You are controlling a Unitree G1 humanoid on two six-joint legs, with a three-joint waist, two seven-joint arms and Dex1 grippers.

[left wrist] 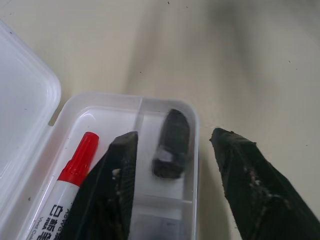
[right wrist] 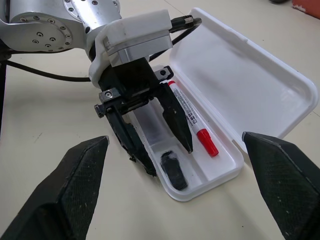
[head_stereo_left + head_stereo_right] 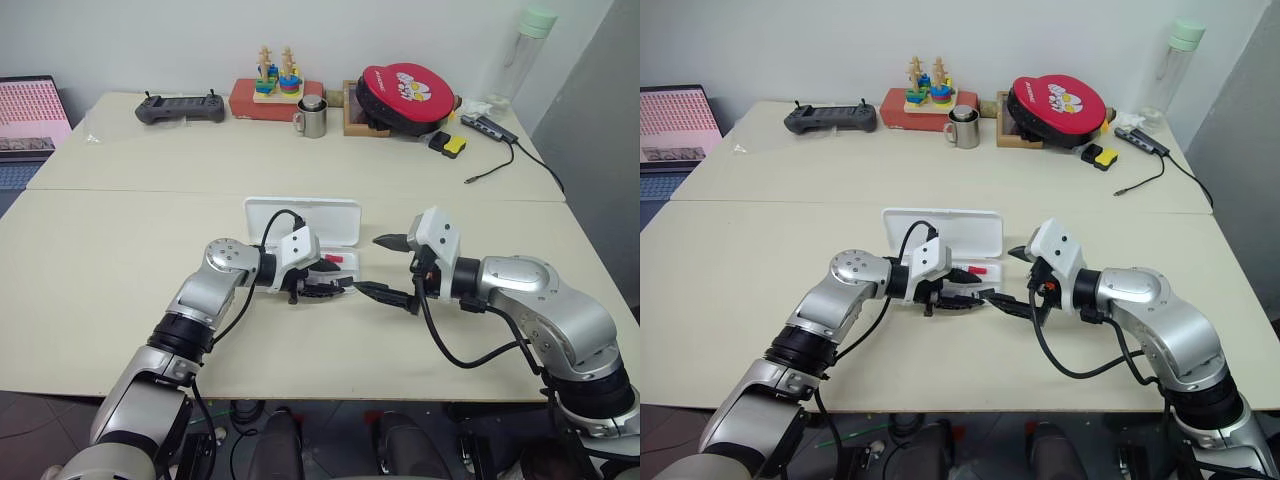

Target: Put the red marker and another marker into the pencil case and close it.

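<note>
Our left pincer hangs over the open case, fingers apart around nothing. In the tray lie the red marker, long axis along the case, and a short dark marker just beside it. Right pincer, spread wide, waits right of the case, lid lying far.

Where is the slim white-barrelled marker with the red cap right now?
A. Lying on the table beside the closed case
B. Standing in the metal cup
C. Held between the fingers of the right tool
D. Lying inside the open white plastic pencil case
D: the slim white-barrelled marker with the red cap lies in the tray of the open white plastic pencil case, whose lid is folded back.
</note>
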